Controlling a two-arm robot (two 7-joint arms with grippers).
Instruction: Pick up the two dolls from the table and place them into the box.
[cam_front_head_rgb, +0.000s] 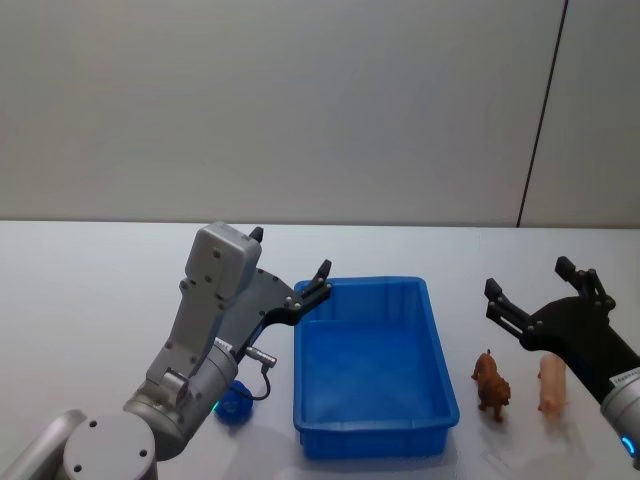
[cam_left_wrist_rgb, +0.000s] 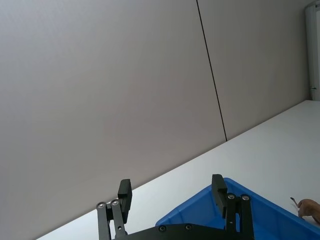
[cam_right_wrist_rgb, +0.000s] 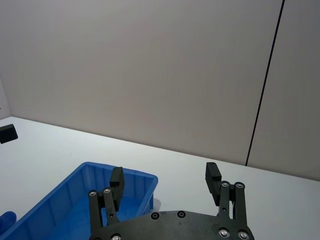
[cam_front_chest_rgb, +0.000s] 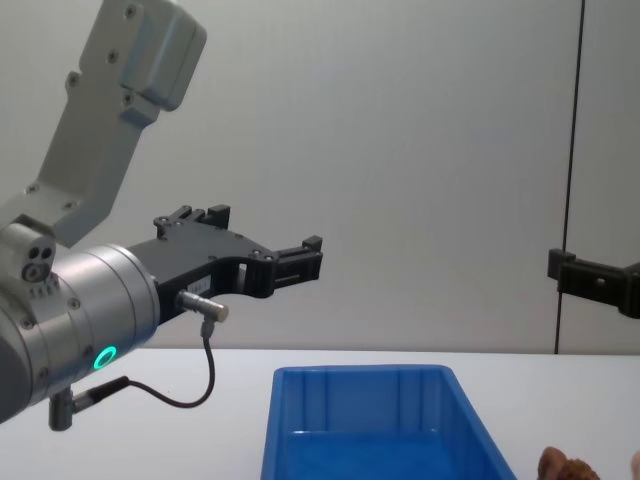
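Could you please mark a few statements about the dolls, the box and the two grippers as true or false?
1. The box has no doll in it. True.
2. Both dolls are on the robot's left of the box. False: the brown doll and the pink doll stand on the table to its right.
3. The right gripper holds the brown doll. False: it is open and empty, raised off the table near the dolls.
4. The left gripper is open. True.
5. The brown doll is nearer the box than the pink doll. True.
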